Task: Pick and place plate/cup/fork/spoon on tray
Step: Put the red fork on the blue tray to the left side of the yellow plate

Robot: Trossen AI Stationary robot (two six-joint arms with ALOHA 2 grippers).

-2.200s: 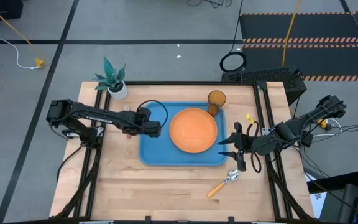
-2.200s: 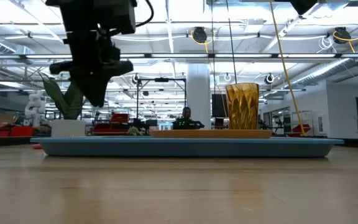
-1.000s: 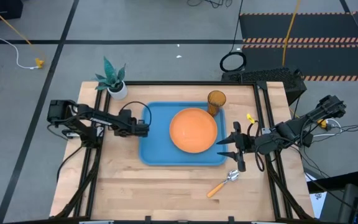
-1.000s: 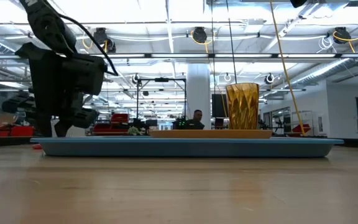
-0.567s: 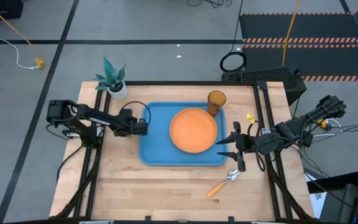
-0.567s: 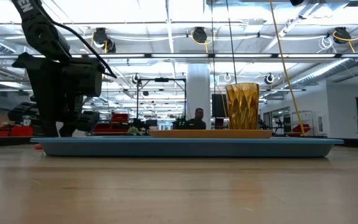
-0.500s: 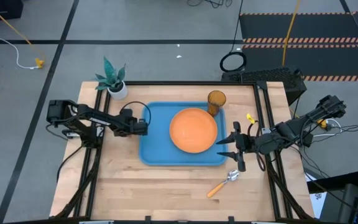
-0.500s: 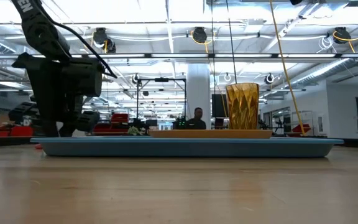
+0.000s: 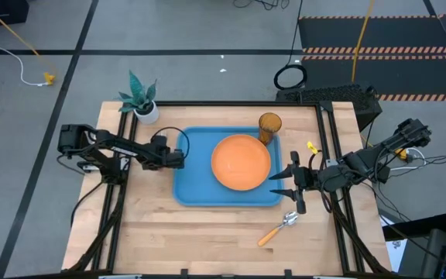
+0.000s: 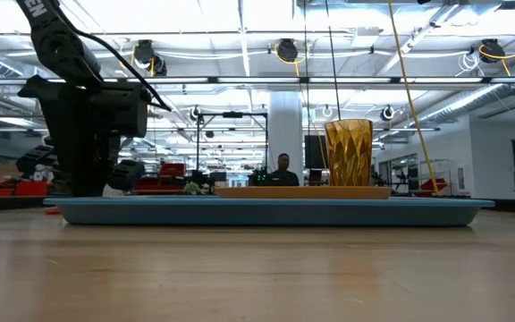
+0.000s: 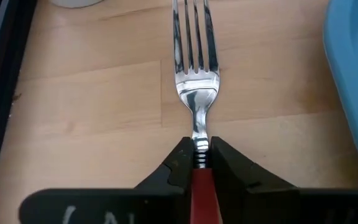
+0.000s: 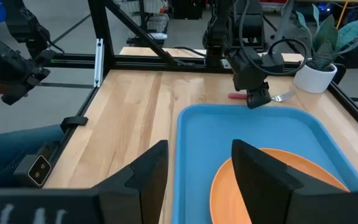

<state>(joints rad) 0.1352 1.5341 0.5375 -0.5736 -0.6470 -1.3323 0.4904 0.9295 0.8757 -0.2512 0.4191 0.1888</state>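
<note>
Wooden table (image 9: 207, 232), blue tray (image 9: 192, 190), fork (image 11: 196, 74)

Colours and patterns of the table items and arms

The tray (image 9: 188, 182) is plain blue; the plate (image 9: 241, 162) on it is uniform orange. The cup (image 10: 349, 152) is translucent amber with a faceted diamond pattern. The fork (image 11: 196, 68) has a shiny silver head, a red handle and a short black-and-silver striped neck. The spoon (image 9: 278, 229) has a silver bowl and an orange handle. The table (image 9: 207, 232) is pale wood with a visible plank grain and a black frame. The left gripper (image 11: 199, 163) and right gripper (image 12: 194, 177) are black. The plant (image 9: 139, 93) is green in a white pot (image 9: 148, 113).
</note>
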